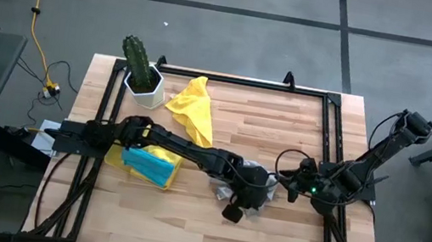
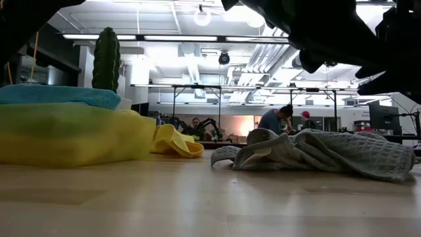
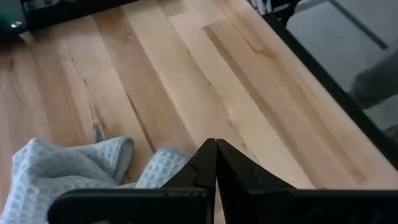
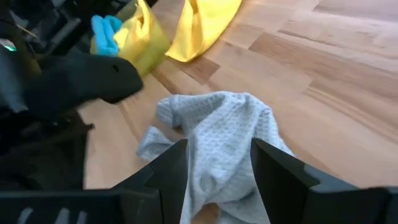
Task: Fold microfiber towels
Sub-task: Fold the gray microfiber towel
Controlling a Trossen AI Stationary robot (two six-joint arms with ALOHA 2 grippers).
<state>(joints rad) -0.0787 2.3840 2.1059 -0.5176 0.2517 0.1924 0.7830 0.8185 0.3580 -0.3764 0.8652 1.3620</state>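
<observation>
The grey towel [image 4: 217,149] lies crumpled mid-worktop [image 1: 268,232], light, limp and waffle-textured, best pinched at a loose corner; the left gripper [image 3: 216,163] is closed beside it, the right gripper [image 4: 214,168] open above it.

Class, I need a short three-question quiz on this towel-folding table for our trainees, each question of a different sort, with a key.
1. True or false: the grey towel lies neatly folded.
2. Which gripper is shut: left or right?
3. What lies on top in the yellow bin?
A. the turquoise towel
B. the potted cactus
C. the loose yellow towel

Key: 1 false, it is crumpled; 2 left; 3 A.
</observation>
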